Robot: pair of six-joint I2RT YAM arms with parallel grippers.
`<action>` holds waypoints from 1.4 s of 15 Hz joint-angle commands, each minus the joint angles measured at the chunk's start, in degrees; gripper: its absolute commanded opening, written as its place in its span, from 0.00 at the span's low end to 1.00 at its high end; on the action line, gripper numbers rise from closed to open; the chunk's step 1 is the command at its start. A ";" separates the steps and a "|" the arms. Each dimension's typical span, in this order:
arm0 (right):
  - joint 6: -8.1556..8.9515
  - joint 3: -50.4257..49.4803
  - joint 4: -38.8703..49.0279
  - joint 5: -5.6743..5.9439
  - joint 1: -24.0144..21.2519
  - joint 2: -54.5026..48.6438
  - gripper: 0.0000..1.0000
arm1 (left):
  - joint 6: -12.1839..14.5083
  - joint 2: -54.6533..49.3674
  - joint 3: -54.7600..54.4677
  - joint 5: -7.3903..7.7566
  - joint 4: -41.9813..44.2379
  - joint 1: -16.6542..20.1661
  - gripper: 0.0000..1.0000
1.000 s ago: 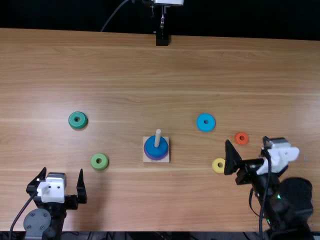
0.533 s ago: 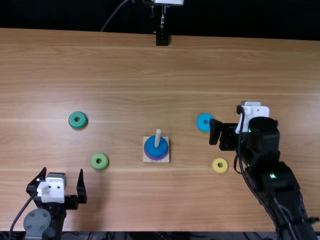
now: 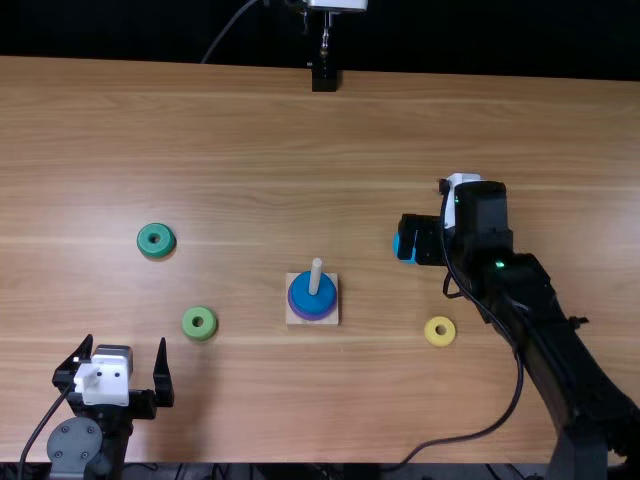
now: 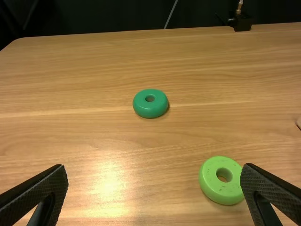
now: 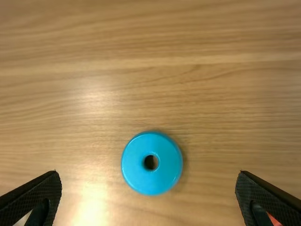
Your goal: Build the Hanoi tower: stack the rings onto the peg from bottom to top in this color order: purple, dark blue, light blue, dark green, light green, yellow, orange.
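Across light brown table (image 3: 230, 140): left gripper (image 3: 125, 340), near left, fingers apart, nothing held. Right gripper (image 5: 149, 173), right of centre, fingers spread wide over light blue ring (image 5: 134, 167). Wooden base (image 3: 292, 320), centre: purple ring (image 3: 312, 317), dark blue ring (image 3: 312, 301) above. Light blue ring, flat on wood: probably light, stiff, slightly slippery, hardly fragile; best held across outer rim, at widest points.

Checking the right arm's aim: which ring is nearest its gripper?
The light blue ring, seen between the open fingers of the right gripper; the yellow ring and orange ring lie farther off.
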 commanded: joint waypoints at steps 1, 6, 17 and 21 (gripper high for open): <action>-0.02 3.02 -1.30 0.83 0.81 3.04 1.00 | -0.47 -0.62 -6.37 -0.49 -2.89 -0.11 1.00; 0.09 10.32 -12.16 0.83 3.62 11.30 1.00 | -0.47 -0.62 -6.37 -0.49 -2.89 -0.11 1.00; -0.34 14.62 -12.27 1.04 3.01 17.72 1.00 | -0.47 -0.62 -6.37 -0.49 -2.89 -0.11 1.00; -1.07 16.20 -14.48 1.04 2.30 18.42 1.00 | -0.47 -0.62 -6.37 -0.49 -2.89 -0.11 1.00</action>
